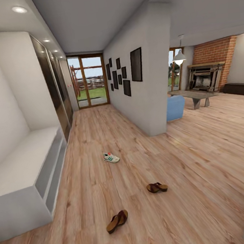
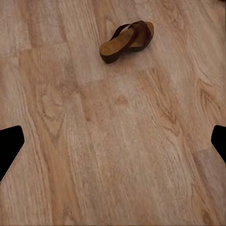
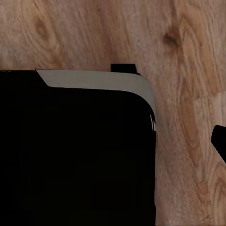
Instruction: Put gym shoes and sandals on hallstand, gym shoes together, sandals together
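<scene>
On the corridor floor (image 1: 112,138) ahead, we see one gym shoe (image 1: 111,157) and two sandals (image 1: 117,220) (image 1: 156,187) scattered apart, none yet racked; our left gripper (image 2: 113,141) hangs spread and empty, while the right gripper's state we cannot tell.

right claw (image 3: 221,141) mostly cut off, hallstand (image 1: 14,177) cropped at edge

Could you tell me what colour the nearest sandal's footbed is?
Tan, under dark brown straps; the nearest sandal shows best in the left wrist view.
</scene>
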Robot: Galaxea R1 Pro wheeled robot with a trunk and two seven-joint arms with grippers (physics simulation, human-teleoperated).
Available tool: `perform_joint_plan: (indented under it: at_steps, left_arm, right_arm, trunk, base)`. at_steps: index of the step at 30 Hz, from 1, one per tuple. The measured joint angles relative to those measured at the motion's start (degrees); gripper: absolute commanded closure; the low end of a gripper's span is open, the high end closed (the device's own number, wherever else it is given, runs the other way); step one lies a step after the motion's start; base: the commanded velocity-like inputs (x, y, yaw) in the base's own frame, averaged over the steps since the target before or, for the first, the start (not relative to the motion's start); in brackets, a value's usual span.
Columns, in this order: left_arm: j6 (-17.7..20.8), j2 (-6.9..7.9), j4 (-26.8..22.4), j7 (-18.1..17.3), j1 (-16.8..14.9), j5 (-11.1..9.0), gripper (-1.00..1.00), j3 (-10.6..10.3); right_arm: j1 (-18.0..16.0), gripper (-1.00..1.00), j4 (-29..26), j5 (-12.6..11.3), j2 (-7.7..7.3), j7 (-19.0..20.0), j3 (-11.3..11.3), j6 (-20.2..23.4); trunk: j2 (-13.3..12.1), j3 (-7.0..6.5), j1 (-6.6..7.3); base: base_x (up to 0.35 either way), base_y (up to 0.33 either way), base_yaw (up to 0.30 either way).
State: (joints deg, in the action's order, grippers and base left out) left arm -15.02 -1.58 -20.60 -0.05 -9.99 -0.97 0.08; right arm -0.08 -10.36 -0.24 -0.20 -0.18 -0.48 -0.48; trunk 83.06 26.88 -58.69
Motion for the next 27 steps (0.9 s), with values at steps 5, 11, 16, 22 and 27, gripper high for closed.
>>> perform_joint_plan:
  at_steps: [5, 11, 16, 22, 27]
  left_arm:
    - [0.0, 0.0, -0.01, -0.01, 0.01, 0.02, -1.0, 0.0]
    - [0.0, 0.0, -0.01, -0.02, 0.01, 0.01, -1.0, 0.0]
    - [0.0, 0.0, -0.01, -0.03, 0.01, 0.01, -1.0, 0.0]
    - [0.0, 0.0, -0.01, 0.01, 0.01, 0.02, -1.0, 0.0]
    - [0.0, 0.0, -0.01, 0.01, 0.01, 0.02, -1.0, 0.0]
  right_arm:
    - [0.0, -1.0, -0.06, 0.0, 0.02, -0.01, 0.0, 0.0]
    - [0.0, -1.0, -0.06, 0.0, 0.02, -0.01, 0.0, 0.0]
    - [0.0, -1.0, -0.06, 0.0, 0.02, -0.04, 0.0, 0.0]
    - [0.0, -1.0, -0.06, 0.0, -0.14, -0.06, 0.0, 0.0]
    - [0.0, -1.0, -0.05, 0.0, -0.24, -0.06, 0.0, -0.02]
  trunk:
    - [0.0, 0.0, 0.0]
    - [0.0, 0.0, 0.0]
    - [0.0, 0.0, 0.0]
    - [0.0, 0.0, 0.0]
    - [0.0, 0.0, 0.0]
  base:
    - [0.342, 0.085, -0.047]
    - [0.343, 0.099, -0.001]
    - [0.343, 0.132, 0.0]
    - [0.343, 0.145, 0.0]
    - [0.339, 0.171, 0.0]
